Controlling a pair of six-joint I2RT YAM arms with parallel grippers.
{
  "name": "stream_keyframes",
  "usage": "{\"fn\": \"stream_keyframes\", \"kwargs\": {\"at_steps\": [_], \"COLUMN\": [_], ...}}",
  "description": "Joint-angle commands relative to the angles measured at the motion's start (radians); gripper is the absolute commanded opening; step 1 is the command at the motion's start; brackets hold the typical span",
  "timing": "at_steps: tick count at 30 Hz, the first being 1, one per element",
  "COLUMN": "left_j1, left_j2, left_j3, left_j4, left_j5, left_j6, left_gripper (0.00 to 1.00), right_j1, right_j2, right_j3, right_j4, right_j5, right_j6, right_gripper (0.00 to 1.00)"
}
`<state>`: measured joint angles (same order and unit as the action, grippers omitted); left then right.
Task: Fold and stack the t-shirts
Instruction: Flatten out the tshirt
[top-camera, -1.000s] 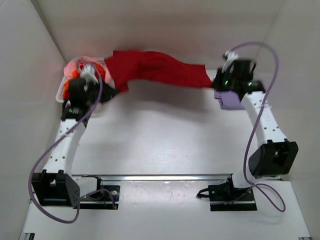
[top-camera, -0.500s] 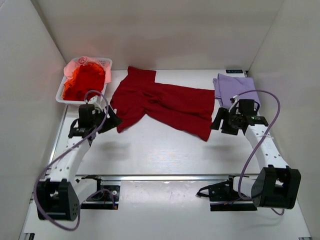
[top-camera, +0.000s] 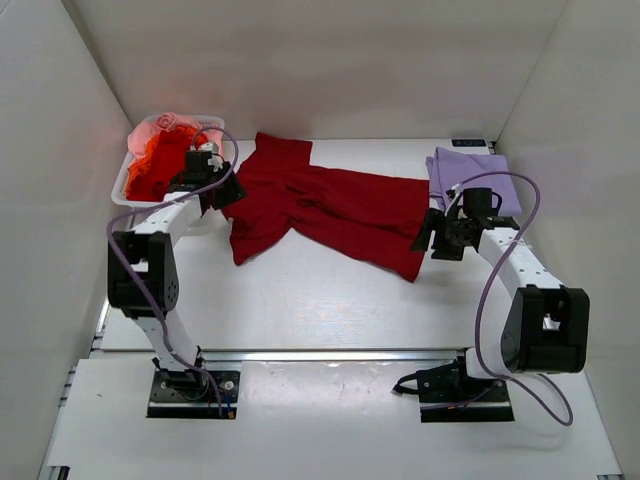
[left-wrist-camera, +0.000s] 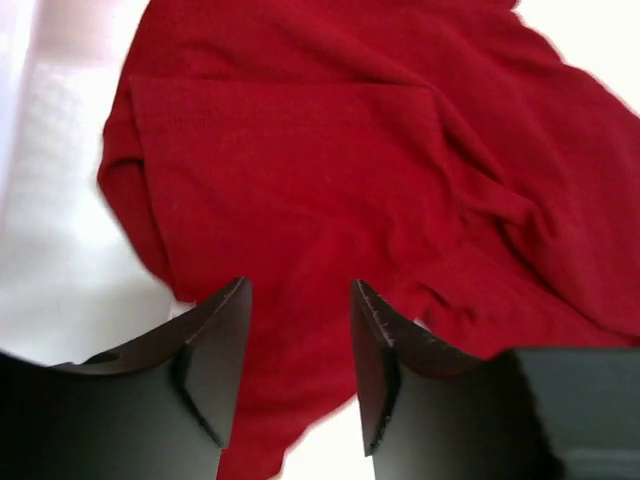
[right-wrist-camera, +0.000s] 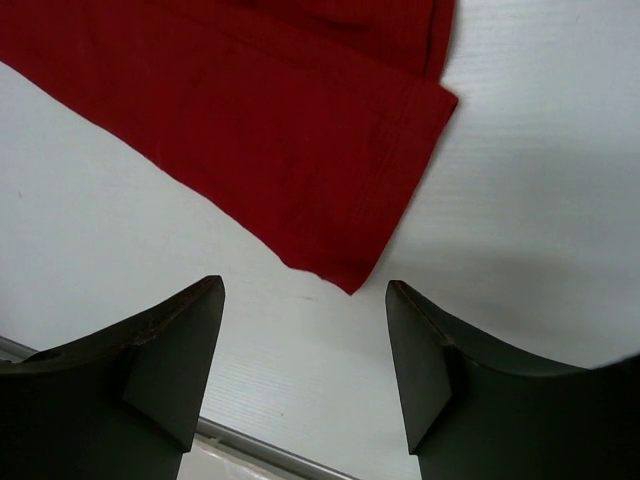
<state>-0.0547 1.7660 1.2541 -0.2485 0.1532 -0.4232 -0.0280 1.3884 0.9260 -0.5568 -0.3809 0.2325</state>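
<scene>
Basket (top-camera: 118, 192) holds orange-red shirt (top-camera: 152, 168) and pink shirt (top-camera: 158, 126).

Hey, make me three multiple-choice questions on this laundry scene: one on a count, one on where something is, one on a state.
1. How many shirts lie outside the basket? A one; B two; C four.
2. Where is the lavender shirt? A near left corner; B far right of the table; C hanging from an arm.
3. The right pincer is: A shut on cloth; B open, empty; C out of view.
Answers: B, only the red shirt and the lavender one lie on the table; B, it lies by the far right corner; B, its fingers stand apart, gripping nothing.
</scene>
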Motion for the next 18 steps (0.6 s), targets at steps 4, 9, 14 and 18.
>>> {"fn": "stream_keyframes", "kwargs": {"at_steps": [4, 9, 14, 18], "left_j1": [0.016, 0.024, 0.026, 0.036], "left_j2": [0.134, 0.147, 0.145, 0.138], "left_j3": [0.1, 0.076, 0.064, 0.044], "left_j4": [-0.04, -0.049, -0.043, 0.009], "left_j5": [-0.05, -0.095, -0.133, -0.152], "left_j6": [-0.037, -0.037, -0.037, -0.049], "left_gripper": [0.5, 0.46, 0.54, 0.58], "right_j1": [-0.003, -0.003, 0.011, 0.014], "right_j2": [0.057, 0.083, 0.096, 0.095], "right_j3": [0.073, 0.068, 0.063, 0.051], "right_j4": [0.066, 0.081, 0.092, 0.098], "right_j5": [-0.019, -0.027, -0.035, -0.036], "right_j6": [-0.01, -0.007, -0.005, 0.001], "right_gripper": [0.63, 0.63, 0.64, 0.63]}}
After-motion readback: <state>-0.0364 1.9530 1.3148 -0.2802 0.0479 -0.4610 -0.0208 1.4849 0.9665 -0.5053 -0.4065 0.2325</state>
